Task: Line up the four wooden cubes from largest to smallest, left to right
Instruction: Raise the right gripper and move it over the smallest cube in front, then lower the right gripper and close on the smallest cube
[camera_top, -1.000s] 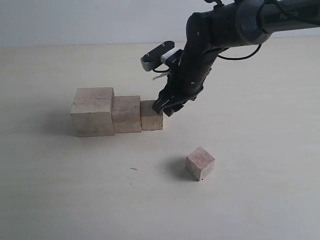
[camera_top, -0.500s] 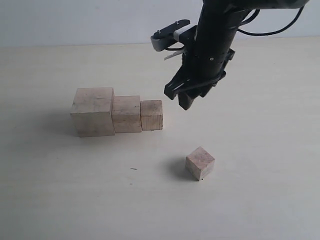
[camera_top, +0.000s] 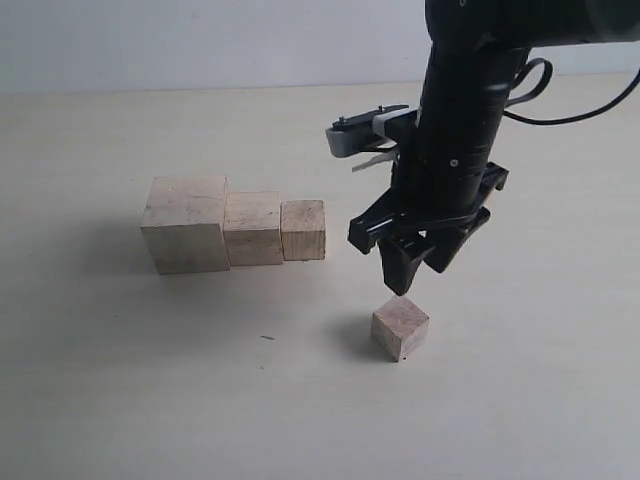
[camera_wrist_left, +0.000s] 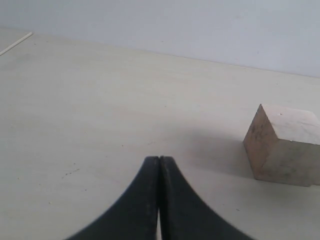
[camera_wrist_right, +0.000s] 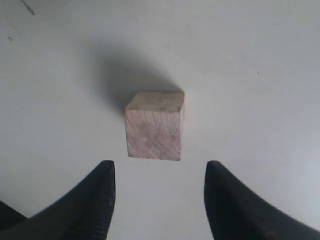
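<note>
Swinging off the row and over to the loose block, the right fingers (camera_top: 398, 272) are now hanging just above the smallest cube (camera_top: 400, 326), where a second ago they were up beside the third cube (camera_top: 303, 229). I'm seeing them spread apart with nothing between them. In the right wrist view the smallest cube (camera_wrist_right: 154, 131) is sitting on the table just ahead of the gap between the right fingers (camera_wrist_right: 95, 200), roughly centred. The largest cube (camera_top: 186, 222), second cube (camera_top: 252, 227) and third cube are standing touching in a descending row on the table (camera_top: 120, 400), while the smallest is lying well apart, in front and to the right, turned at an angle to that row. The left fingers (camera_wrist_left: 145, 200) are pressed together, idling. I'm reckoning the descent is next, and this is where it's getting risky. The gap is looking only somewhat wider than the block, so if I'm coming down off-centre a fingertip could be landing on the top face and tipping it, or pinching corners and letting it twist out. Setting it down carelessly could be nudging the row.
</note>
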